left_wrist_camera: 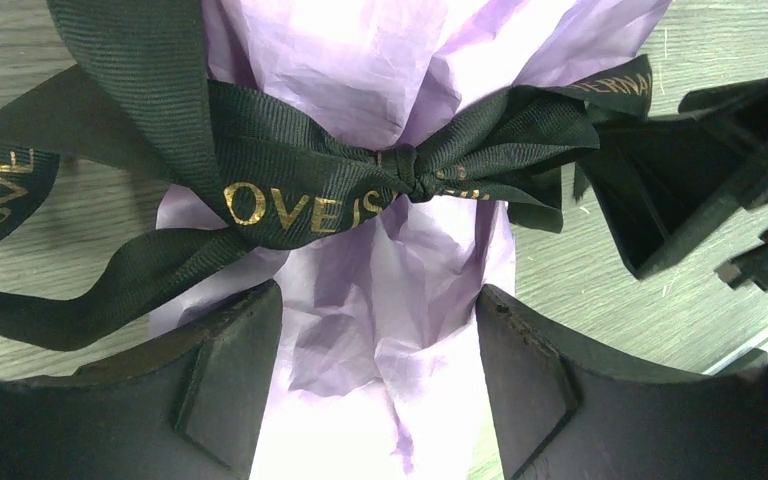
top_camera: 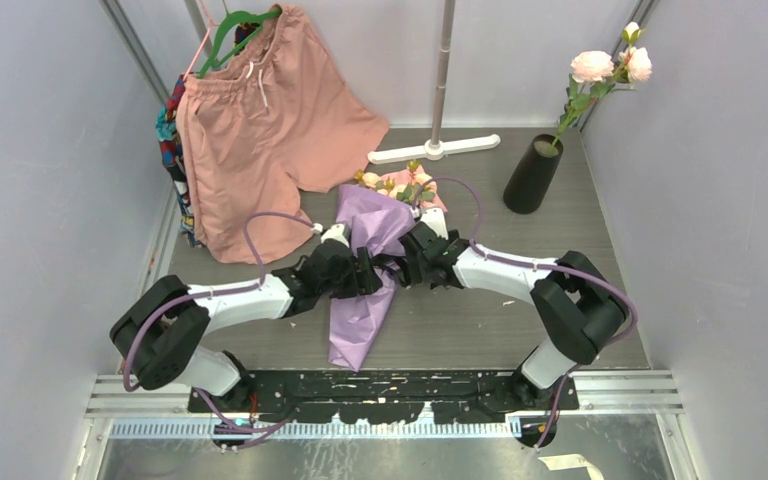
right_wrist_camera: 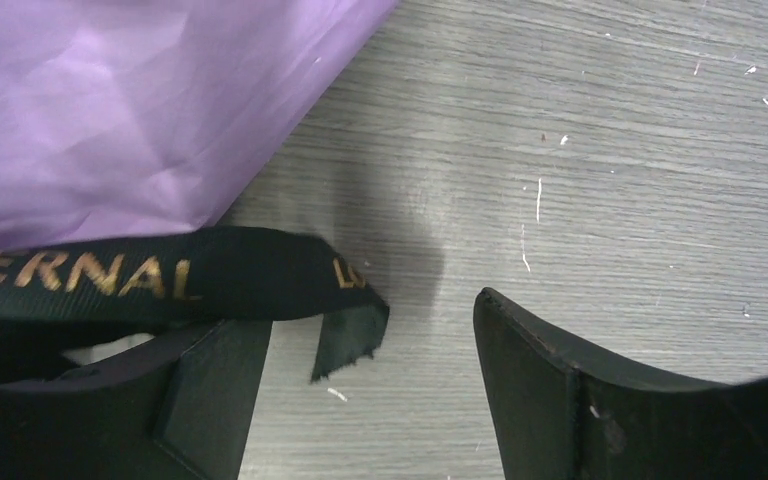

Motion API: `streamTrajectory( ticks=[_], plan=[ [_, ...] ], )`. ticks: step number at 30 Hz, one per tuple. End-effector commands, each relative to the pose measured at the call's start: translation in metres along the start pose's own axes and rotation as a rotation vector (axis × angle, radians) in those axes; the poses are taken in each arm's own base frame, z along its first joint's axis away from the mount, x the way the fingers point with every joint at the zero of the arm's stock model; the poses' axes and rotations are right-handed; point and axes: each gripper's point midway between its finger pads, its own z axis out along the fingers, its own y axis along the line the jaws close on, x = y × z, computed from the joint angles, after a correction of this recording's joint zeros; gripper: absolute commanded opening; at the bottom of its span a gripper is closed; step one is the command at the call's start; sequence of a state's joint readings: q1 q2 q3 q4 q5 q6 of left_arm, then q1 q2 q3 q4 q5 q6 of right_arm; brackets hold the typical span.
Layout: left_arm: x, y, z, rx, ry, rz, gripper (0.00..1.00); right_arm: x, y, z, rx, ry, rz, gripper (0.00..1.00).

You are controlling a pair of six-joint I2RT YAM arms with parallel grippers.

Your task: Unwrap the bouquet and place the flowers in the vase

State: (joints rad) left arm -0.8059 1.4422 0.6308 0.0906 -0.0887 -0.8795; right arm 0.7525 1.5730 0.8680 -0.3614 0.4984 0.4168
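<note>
i see the bouquet [top_camera: 365, 270] lying flat on the grey table [top_camera: 580, 250], about in the middle, with both arms meeting at its waist. its purple paper cone points its narrow end toward me. the small peach flowers [top_camera: 397, 185] poke out of the far end. they are still wrapped up.

a black ribbon [left_wrist_camera: 400, 180] with gold letters is still tied round the cone in a knot. its loops and tails spread out to both sides.

in the left wrist view, the left gripper [left_wrist_camera: 375, 310] sits just on the near side of the knot. its two fingers stand wide apart, one on each side of the crumpled paper. the paper fills the gap and seems to touch both fingers [left_wrist_camera: 230, 390]. i cannot tell if they are squeezing it or only standing around it.

the right gripper [right_wrist_camera: 360, 335] is low over the table just beside the cone. its fingers are wide apart and hold nothing. one ribbon tail lies across the top of one finger [right_wrist_camera: 210, 390], and its frayed end hangs into the gap. the rest of the gap shows bare table.

the black vase [top_camera: 533, 175] stands upright at the far right, well apart from the bouquet. two pale pink blooms [top_camera: 592, 66] on a leafy stem stick out of it.

pink shorts [top_camera: 260, 130] on a green hanger [top_camera: 235, 30] hang at the far left.
</note>
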Motion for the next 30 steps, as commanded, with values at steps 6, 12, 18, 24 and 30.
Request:
streamTrajectory(
  ticks=[6, 12, 18, 24, 30],
  plan=[
    [-0.006, 0.002, -0.008, -0.008, -0.040, 0.023, 0.72, -0.015, 0.000, 0.028, 0.017, -0.011, 0.039, 0.39],
    [-0.006, 0.004, -0.008, -0.011, -0.042, 0.021, 0.72, -0.020, 0.002, 0.018, -0.021, -0.018, 0.054, 0.01],
    [-0.005, 0.005, -0.007, -0.013, -0.042, 0.021, 0.72, -0.029, -0.006, -0.012, -0.056, -0.052, 0.091, 0.01],
    [-0.005, 0.001, -0.002, -0.005, -0.037, 0.012, 0.72, -0.059, -0.028, -0.062, -0.073, -0.172, 0.163, 0.01],
    [-0.005, -0.005, 0.001, 0.013, -0.027, 0.002, 0.71, -0.079, -0.042, -0.092, -0.098, -0.254, 0.183, 0.01]
  ],
)
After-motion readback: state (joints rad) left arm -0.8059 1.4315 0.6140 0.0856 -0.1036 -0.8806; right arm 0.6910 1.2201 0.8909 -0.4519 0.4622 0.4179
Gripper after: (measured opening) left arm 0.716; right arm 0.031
